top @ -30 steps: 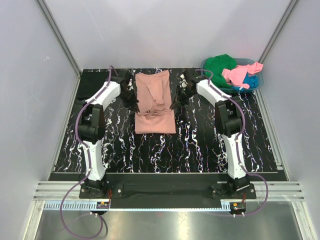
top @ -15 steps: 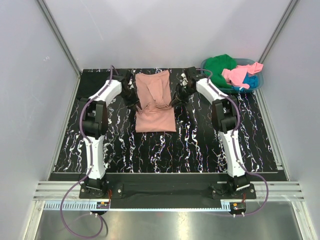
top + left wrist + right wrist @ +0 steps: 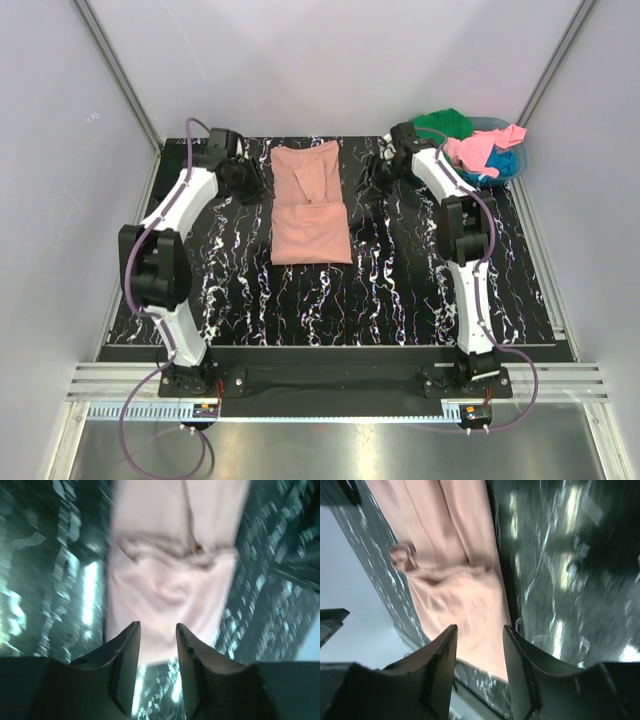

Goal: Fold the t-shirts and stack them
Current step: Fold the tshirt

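Currently, the left fingers [image 3: 254, 188] and right fingers [image 3: 376, 172] hang released and empty beside the salmon t-shirt [image 3: 311, 210], half-folded on the desk [image 3: 400, 280]; a careless regrasp may snag the loose top layer and undo the fold.

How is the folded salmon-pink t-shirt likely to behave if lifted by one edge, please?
Probably floppy: the salmon-pink t-shirt shows soft creases, so it would droop and unfold. It looks thin and light. Pushed across the table, it would likely bunch rather than slide.
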`<state>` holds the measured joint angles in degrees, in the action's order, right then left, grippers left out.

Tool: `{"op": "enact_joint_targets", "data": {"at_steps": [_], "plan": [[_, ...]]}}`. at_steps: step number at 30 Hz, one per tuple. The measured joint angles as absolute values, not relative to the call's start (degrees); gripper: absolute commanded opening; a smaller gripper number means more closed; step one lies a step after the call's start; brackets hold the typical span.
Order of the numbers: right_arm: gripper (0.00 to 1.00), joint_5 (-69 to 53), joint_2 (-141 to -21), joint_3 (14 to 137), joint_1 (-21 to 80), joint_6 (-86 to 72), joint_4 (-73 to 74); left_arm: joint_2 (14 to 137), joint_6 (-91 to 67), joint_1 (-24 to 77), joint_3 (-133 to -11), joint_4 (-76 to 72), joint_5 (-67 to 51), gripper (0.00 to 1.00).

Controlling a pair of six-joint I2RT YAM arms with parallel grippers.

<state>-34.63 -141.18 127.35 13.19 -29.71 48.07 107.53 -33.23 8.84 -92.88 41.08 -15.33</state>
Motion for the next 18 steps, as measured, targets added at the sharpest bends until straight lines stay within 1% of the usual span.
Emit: {"op": "enact_joint_targets", "data": {"at_steps": [3,4,6,7,8,10,11,14,18], "plan": [[0.49,-35.4,-136.0,118.2,14.8,-29.3,47.2,103.0,-33.9,10.2,-85.0,35.9,-20.8,0.33],[0.49,-36.0,-134.7,115.9,15.7,-29.1,46.9,102.7,-34.3,10.7,-83.0,34.3,-22.8,0.29],[0.45,-37.1,-132.6,112.4,18.2,-28.3,46.0,103.2,-35.0,11.9,-79.3,30.7,-26.5,0.28],[0.38,-37.5,-131.7,111.0,19.7,-27.8,45.8,103.4,-35.4,12.4,-77.2,29.1,-28.0,0.28],[0.35,-38.0,-130.8,109.6,21.3,-27.4,45.4,103.5,-36.1,12.9,-74.2,27.2,-29.6,0.28],[0.26,-39.5,-128.7,105.6,23.8,-27.4,42.8,103.5,-36.6,13.7,-71.4,25.6,-31.0,0.26],[0.17,-40.5,-127.3,103.0,24.9,-27.6,41.9,103.5,-37.0,14.0,-69.8,24.9,-31.6,0.25],[0.03,-42.8,-124.2,95.5,26.1,-28.5,38.6,103.5,-37.3,14.2,-65.7,23.8,-31.9,0.24],[0.00,-44.0,-123.9,89.0,24.9,-28.9,34.6,103.1,-37.3,13.9,-61.7,23.4,-31.2,0.23]]}}
